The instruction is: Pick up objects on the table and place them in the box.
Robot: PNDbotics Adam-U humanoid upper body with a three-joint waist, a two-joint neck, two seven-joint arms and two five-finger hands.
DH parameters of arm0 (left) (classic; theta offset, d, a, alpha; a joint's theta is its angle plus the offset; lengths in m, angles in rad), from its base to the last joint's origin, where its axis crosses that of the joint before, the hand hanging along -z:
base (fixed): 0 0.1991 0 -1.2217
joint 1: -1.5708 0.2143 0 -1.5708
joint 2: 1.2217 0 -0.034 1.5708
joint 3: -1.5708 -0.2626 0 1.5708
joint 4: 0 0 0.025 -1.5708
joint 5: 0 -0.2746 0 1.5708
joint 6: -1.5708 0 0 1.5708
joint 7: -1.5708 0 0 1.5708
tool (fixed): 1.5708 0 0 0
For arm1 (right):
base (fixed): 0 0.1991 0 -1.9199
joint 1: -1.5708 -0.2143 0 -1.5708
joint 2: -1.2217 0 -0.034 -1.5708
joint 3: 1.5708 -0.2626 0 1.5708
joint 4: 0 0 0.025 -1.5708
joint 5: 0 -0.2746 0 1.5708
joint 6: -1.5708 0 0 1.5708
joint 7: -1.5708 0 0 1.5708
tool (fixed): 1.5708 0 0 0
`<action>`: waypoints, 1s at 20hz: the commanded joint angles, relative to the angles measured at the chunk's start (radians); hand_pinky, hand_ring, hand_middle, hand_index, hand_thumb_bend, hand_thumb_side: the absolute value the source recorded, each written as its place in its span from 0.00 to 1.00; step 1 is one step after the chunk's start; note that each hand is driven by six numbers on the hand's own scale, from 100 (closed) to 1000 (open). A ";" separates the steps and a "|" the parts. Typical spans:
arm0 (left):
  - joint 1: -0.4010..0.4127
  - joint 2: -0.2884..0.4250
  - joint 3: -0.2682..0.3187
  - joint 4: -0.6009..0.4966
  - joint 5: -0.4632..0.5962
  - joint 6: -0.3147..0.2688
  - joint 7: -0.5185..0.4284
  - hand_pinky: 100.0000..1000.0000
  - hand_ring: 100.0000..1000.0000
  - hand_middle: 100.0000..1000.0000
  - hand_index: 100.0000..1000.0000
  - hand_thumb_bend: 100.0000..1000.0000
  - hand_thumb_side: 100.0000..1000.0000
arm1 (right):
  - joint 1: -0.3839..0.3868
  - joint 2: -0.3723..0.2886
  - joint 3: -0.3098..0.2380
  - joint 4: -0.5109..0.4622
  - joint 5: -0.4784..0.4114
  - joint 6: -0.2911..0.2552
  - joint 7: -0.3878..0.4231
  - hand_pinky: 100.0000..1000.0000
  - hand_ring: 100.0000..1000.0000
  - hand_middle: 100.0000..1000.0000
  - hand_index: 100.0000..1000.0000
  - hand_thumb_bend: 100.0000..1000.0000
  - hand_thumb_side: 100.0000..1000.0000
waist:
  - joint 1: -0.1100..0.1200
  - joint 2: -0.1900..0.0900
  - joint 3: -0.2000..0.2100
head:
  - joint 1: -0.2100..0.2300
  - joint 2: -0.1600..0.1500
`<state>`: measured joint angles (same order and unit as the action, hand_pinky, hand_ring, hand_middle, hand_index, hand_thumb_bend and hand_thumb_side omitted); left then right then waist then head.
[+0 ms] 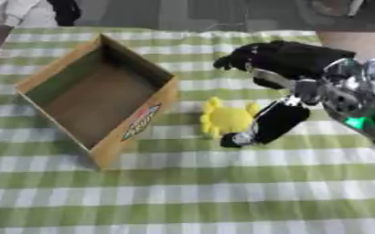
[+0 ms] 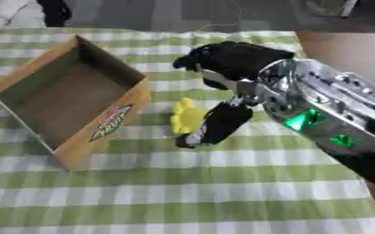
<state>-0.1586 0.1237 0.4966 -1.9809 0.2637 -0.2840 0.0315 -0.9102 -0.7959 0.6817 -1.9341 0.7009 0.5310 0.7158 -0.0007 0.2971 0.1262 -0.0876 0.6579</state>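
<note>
Your right hand (image 1: 283,68) comes in from the right over the green checked tablecloth (image 1: 183,192), with the thumb (image 1: 267,125) reaching down and the fingers curled above. The yellow toy (image 1: 225,119) lies on the cloth just left of that thumb and below the fingers, touching or nearly touching the thumb (you cannot tell which).

In the left eye view most of the toy shows, with its lobed edge. In the right eye view the thumb covers its right part and only its left part shows. Neither view shows the fingers closed round the toy, so you cannot tell whether the hand grips it.

The cardboard box (image 1: 135,125) sits open further left of the hand, beyond the toy, with nothing visible inside. The right eye view shows more of your silver forearm (image 2: 318,114) with its green lights.
</note>
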 commanded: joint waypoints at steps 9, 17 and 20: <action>-0.004 0.012 -0.002 -0.019 0.004 -0.001 -0.009 0.64 0.58 0.55 0.67 0.00 0.86 | -0.034 0.062 0.021 0.176 0.054 0.177 0.191 0.85 0.99 0.85 1.00 0.45 0.36 | 0.006 -0.006 0.006 | -0.008 -0.013; -0.003 0.010 -0.001 -0.019 0.002 -0.001 -0.010 0.64 0.58 0.55 0.67 0.00 0.86 | -0.033 0.078 0.009 0.267 0.043 0.164 0.191 0.85 0.99 0.86 1.00 0.43 0.35 | 0.007 -0.004 0.007 | -0.009 -0.015; -0.003 0.010 -0.001 -0.019 0.001 -0.001 -0.010 0.64 0.58 0.55 0.67 0.00 0.86 | -0.033 0.078 0.009 0.277 0.020 0.159 0.191 0.85 0.99 0.86 1.00 0.43 0.34 | 0.007 -0.004 0.006 | -0.009 -0.017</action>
<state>-0.1587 0.1223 0.4966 -1.9809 0.2637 -0.2842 0.0240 -0.9248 -0.7069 0.7089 -1.6582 0.7336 0.5177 0.7292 0.0042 0.3083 0.1312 -0.0951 0.6491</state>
